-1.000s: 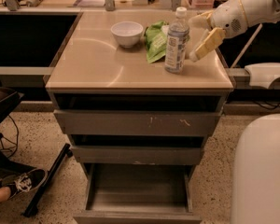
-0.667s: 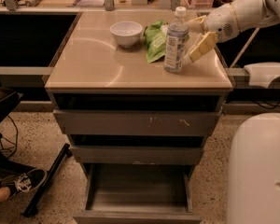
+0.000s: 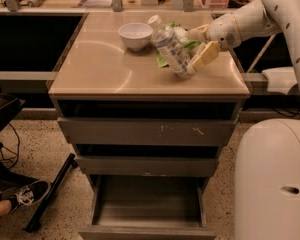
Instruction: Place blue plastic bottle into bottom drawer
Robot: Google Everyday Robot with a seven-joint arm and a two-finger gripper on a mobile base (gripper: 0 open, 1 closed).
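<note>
The blue plastic bottle [image 3: 169, 46] is tilted with its white cap up and to the left, over the right part of the cabinet top [image 3: 105, 69]. My gripper [image 3: 194, 48] reaches in from the right and is open at the bottle's lower end, with one tan finger [image 3: 206, 55] in front of it and one behind. The bottom drawer [image 3: 147, 206] is pulled out below and shows a bare grey tray.
A small white bowl [image 3: 136, 35] stands just left of the bottle. A green snack bag [image 3: 162, 60] lies behind and under it. The upper two drawers [image 3: 145, 131] are slightly out. My white base [image 3: 272, 179] is at the right. A person's shoe [image 3: 24, 195] is at the lower left.
The bottle stood upright on the cabinet top with my gripper at its right side. Now it is tilted, cap to the left, and my gripper is open at its lower end.
</note>
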